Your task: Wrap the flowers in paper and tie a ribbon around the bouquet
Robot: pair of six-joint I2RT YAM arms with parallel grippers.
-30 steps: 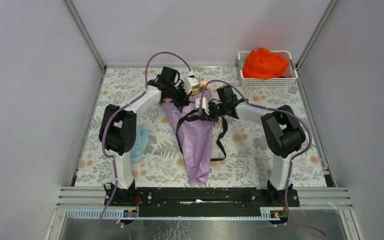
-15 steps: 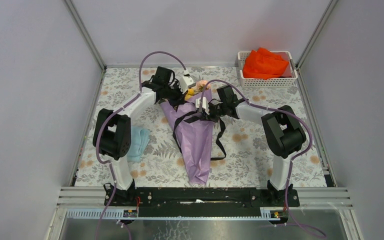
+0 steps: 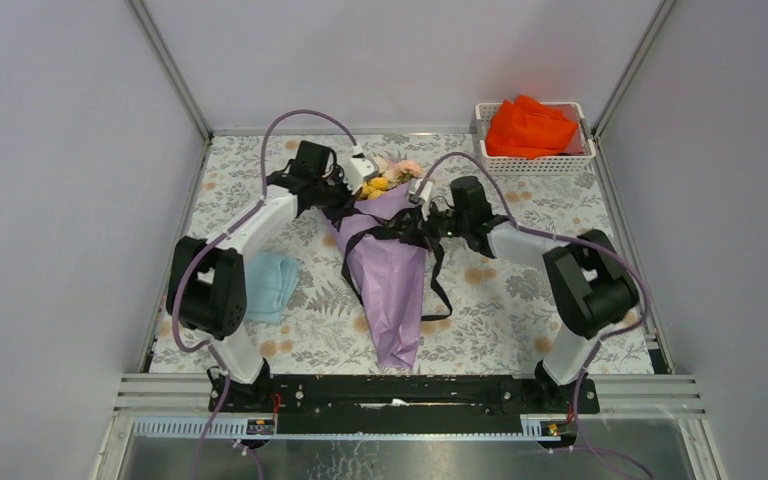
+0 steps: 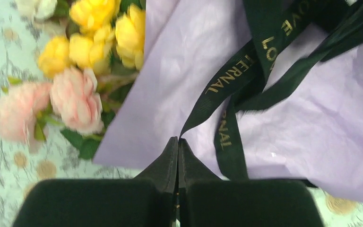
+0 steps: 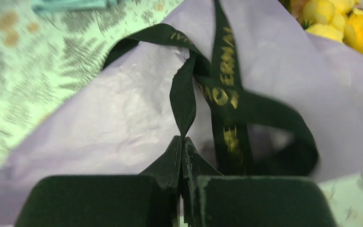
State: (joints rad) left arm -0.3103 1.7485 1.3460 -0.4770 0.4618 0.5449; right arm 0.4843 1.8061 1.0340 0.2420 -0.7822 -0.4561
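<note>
The bouquet [image 3: 392,275] lies mid-table as a lilac paper [image 4: 312,132] cone, its tip toward the arms. Pink and yellow flowers [image 3: 388,177] stick out at its far end, and they show in the left wrist view as flowers [image 4: 75,101]. A black ribbon [image 3: 390,232] with gold lettering crosses the cone's upper part and a loop trails to its right. My left gripper [image 4: 178,140] is shut on one strand of the ribbon [image 4: 227,78] at the cone's left edge. My right gripper [image 5: 183,139] is shut on another strand of the ribbon [image 5: 183,94] at the right edge.
A white basket [image 3: 535,163] holding an orange cloth [image 3: 530,125] stands at the back right. A light blue folded cloth [image 3: 268,285] lies left of the cone, beside the left arm. The floral table cover [image 3: 520,300] ends at metal frame rails on all sides.
Both grippers have risen a little, each holding its ribbon strand. The ribbon still hangs in loose loops over the cone, and the flowers are uncovered.
</note>
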